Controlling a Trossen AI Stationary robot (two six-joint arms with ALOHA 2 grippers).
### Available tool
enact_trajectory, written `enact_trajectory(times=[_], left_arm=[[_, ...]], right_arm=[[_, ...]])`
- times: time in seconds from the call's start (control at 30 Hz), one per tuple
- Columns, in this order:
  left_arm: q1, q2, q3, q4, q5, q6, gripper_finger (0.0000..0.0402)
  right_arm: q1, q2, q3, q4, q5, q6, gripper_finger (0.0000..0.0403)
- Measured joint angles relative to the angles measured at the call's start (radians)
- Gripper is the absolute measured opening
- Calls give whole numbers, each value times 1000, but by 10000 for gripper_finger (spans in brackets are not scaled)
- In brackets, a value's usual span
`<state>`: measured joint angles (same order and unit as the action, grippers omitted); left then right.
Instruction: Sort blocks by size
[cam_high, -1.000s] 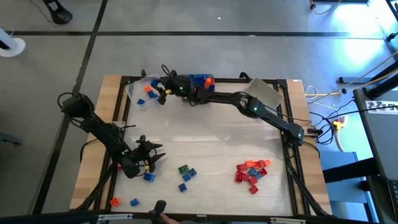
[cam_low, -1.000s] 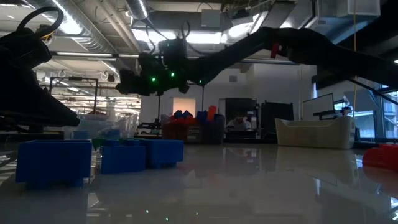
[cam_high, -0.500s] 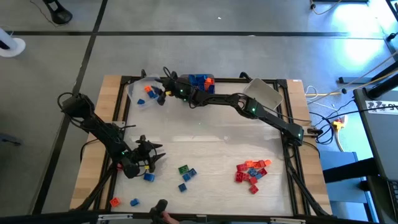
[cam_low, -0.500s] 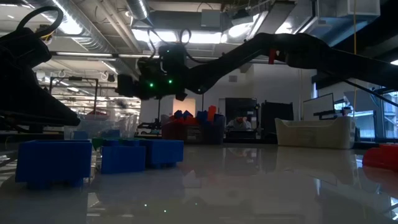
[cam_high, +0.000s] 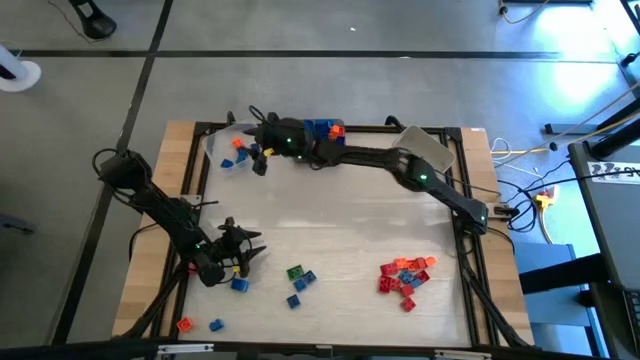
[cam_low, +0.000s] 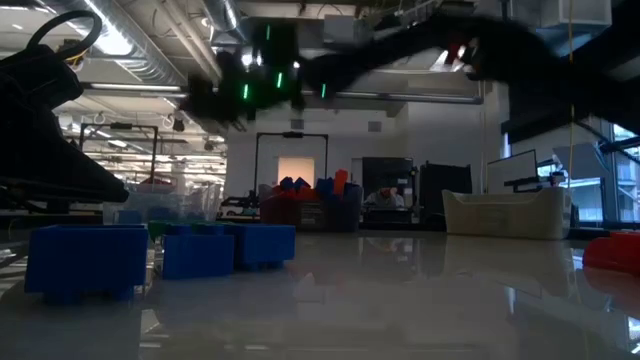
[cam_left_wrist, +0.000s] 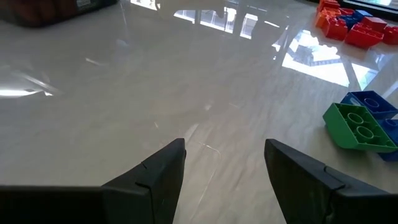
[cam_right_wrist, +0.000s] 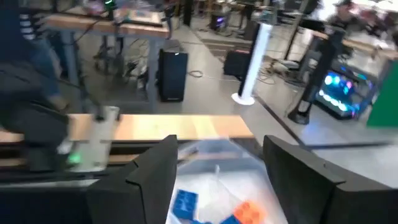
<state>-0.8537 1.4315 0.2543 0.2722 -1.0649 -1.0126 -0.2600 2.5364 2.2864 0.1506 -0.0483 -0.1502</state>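
Note:
My right gripper (cam_high: 256, 155) reaches across the table's far side and hangs open above a clear bin (cam_high: 222, 152). Between its fingers the right wrist view shows the bin (cam_right_wrist: 214, 154) with a blue block (cam_right_wrist: 185, 203) and an orange block (cam_right_wrist: 245, 211) lying in it. My left gripper (cam_high: 248, 252) waits open and low over the near left of the table, with nothing between its fingers (cam_left_wrist: 163, 167). A green block (cam_left_wrist: 357, 126) and a blue block (cam_left_wrist: 372, 102) lie on the table just beside it. A pile of red and orange blocks (cam_high: 404, 275) lies at the near right.
A bin with blue and orange blocks (cam_high: 322, 128) stands at the far edge, and a pale grey bin (cam_high: 425, 150) at the far right. Loose blue and green blocks (cam_high: 298, 277) lie near the middle front. An orange block (cam_high: 185, 323) and a blue block (cam_high: 215, 324) lie near the front left corner.
My right gripper has risen above the clear bin and gone a little toward the table's left edge; the low view shows it higher and blurred by the motion. My left arm has kept still.

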Motion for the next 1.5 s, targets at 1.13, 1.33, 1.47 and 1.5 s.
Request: enact_trajectory(times=[1.13, 1.33, 1.47, 1.5], left_arm=[[0, 0, 0, 1, 1, -2, 208], [0, 0, 0, 1, 1, -5, 208], [0, 0, 0, 2, 1, -6, 208], [0, 0, 0, 1, 1, -8, 208]], right_arm=[[456, -519, -233, -1248, 47, 18, 231], [507, -542, -460, -1052, 1, 42, 231], [533, -594, -638, -846, -24, 68, 231], [539, -607, -687, -802, -24, 74, 231]])
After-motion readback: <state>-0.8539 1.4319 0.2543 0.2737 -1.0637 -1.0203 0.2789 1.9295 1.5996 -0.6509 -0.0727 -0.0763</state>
